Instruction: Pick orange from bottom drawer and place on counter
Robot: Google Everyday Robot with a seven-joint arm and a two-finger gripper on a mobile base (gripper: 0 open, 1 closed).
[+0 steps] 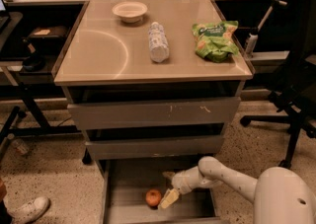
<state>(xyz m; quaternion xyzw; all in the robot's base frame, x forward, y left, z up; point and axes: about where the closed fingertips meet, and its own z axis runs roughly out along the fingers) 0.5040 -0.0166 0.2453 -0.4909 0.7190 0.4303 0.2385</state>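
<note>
Grey metal forms the bottom drawer [129, 187], which stands open directly below the counter [94, 65] and projects forward past the counter's front edge. The orange [153, 198] lies on the drawer floor, below the middle of the counter's front edge and slightly to the camera's left of centre.

The gripper [169, 198] is inside the bottom drawer, far below counter level, just beside the orange on the camera's right. Its pale tip points down and toward the fruit. Contact between gripper and orange cannot be confirmed. The gripper is open. The white arm [224, 172] enters from below the counter's right front corner and slopes down to the gripper.

The counter is a beige-grey glossy surface with a curved arc mark [122, 50] on its left half. On the counter:
- A shallow pale bowl [130, 11] sits near the rear edge, left of centre.
- A clear plastic bottle [158, 42] lies on its side at the centre.
- A green snack bag [215, 40] lies near the right edge.

Between the counter and the bottom drawer are the top drawer [153, 113] and the middle drawer [153, 147], both with plain grey fronts. To the right of the counter stands a black office chair [295, 94].
</note>
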